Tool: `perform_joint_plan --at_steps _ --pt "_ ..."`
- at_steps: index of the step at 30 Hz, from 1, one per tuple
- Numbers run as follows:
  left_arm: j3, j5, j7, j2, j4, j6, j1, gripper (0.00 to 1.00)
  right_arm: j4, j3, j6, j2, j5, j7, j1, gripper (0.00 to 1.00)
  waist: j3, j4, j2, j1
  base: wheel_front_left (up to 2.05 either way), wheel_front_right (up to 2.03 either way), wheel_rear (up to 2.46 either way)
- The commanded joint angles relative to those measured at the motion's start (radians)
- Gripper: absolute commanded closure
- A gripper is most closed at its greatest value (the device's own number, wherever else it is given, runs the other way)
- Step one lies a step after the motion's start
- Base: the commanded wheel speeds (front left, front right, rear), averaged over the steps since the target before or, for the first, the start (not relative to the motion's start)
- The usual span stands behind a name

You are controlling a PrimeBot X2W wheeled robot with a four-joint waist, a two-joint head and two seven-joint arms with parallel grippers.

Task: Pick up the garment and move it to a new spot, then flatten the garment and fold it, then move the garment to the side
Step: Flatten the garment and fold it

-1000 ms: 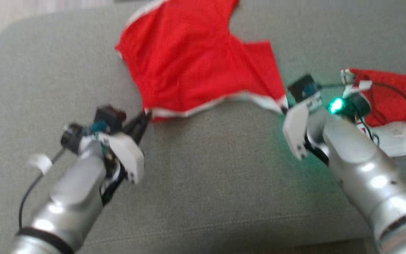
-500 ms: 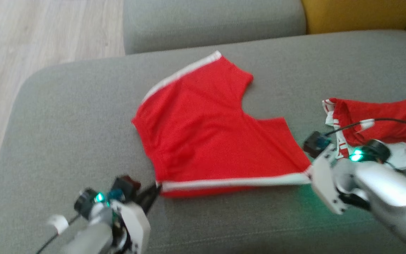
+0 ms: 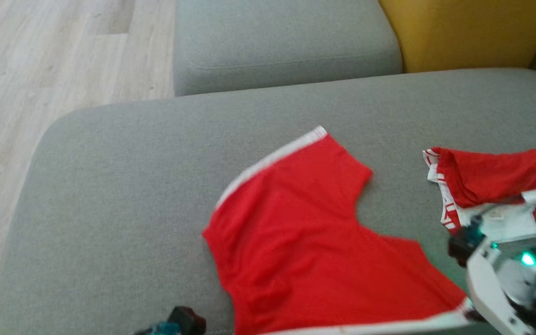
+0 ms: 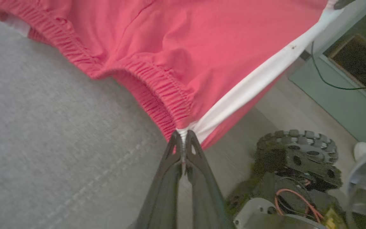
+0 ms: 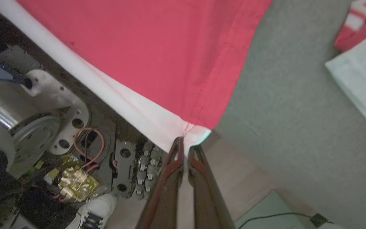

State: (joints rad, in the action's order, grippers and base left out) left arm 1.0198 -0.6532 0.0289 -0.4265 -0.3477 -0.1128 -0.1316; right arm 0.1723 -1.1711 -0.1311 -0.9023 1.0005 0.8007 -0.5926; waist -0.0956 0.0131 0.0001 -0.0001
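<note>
**Red shorts pinched at two corners on the sofa seat**

At far left, pale wooden floor [image 3: 40, 70] borders the grey sofa seat [image 3: 110, 186]. In the left wrist view, the left hand [image 4: 182, 135] has its two dark fingers pressed together on a corner of the garment [image 3: 305, 246], just where the gathered red waistband meets the white side stripe [image 4: 253, 86]. Below that corner are the floor and the robot's wheeled base [image 4: 297, 152].

The garment, a pair of red shorts, lies spread across the middle of the seat toward its near edge. One leg reaches up and away, and the white stripe runs taut along the near side from one hand to the other.

In the right wrist view, the right hand [image 5: 186, 144] is clamped tight on the other end of that stripe, at the corner by the stitched leg hem.

Farther right, a second red item with white trim [image 3: 491, 181] sits bunched on the seat, apart from the shorts. A yellow cushion [image 3: 458, 32] shows at upper right.
</note>
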Motion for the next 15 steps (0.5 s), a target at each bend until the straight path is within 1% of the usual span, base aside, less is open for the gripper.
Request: perform_joint_plan --at_steps 1,3,4,6,8,9,11,12,15 --pt "-0.035 -0.02 -0.021 -0.046 0.066 0.01 -0.025 1.0 -0.043 0.026 0.0 -0.077 0.017 0.03 0.014 1.0 -0.004 0.008 -0.0001 0.0001 0.0 0.0 0.0" --pt "-0.035 -0.033 -0.044 -0.065 0.127 0.021 -0.009 1.0 -0.085 0.048 0.0 -0.11 0.038 0.043 0.027 1.0 -0.004 0.015 -0.0001 0.0001 0.0 0.0 0.0" --pt "-0.042 -0.034 -0.042 -0.071 0.157 0.028 -0.008 1.0 -0.101 0.065 0.0 -0.115 0.051 0.039 0.03 1.0 -0.003 0.018 -0.0001 0.0001 0.0 0.0 0.0" --pt "-0.063 -0.036 -0.034 -0.077 0.198 0.055 -0.013 1.0 -0.113 0.107 0.0 -0.113 0.079 0.025 0.033 1.0 0.002 0.026 -0.0001 0.0001 0.0 0.0 0.0" --pt "-0.077 -0.038 -0.035 -0.077 0.229 0.069 -0.026 1.0 -0.113 0.14 0.0 -0.104 0.083 0.018 0.027 1.0 0.009 0.035 -0.0001 0.0001 0.0 0.0 0.0" --pt "-0.077 -0.038 -0.035 -0.077 0.229 0.069 -0.026 1.0 -0.113 0.14 0.0 -0.104 0.083 0.018 0.027 1.0 0.009 0.035 -0.0001 0.0001 0.0 0.0 0.0" --pt "-0.095 -0.048 -0.036 -0.072 0.253 0.078 -0.045 1.0 -0.107 0.172 0.0 -0.083 0.083 0.012 0.013 1.0 0.022 0.046 -0.0001 0.0001 0.0 0.0 0.0" --pt "-0.111 -0.061 -0.043 -0.063 0.27 0.08 -0.071 1.0 -0.092 0.202 0.0 -0.055 0.083 0.012 -0.006 1.0 0.038 0.059 -0.0001 0.0001 0.0 0.0 0.0" --pt "-0.128 -0.058 -0.057 -0.054 0.281 0.086 -0.121 1.0 -0.052 0.247 0.0 -0.004 0.086 0.02 -0.044 1.0 0.073 0.081 -0.0001 0.0001 0.0 0.0 0.0"
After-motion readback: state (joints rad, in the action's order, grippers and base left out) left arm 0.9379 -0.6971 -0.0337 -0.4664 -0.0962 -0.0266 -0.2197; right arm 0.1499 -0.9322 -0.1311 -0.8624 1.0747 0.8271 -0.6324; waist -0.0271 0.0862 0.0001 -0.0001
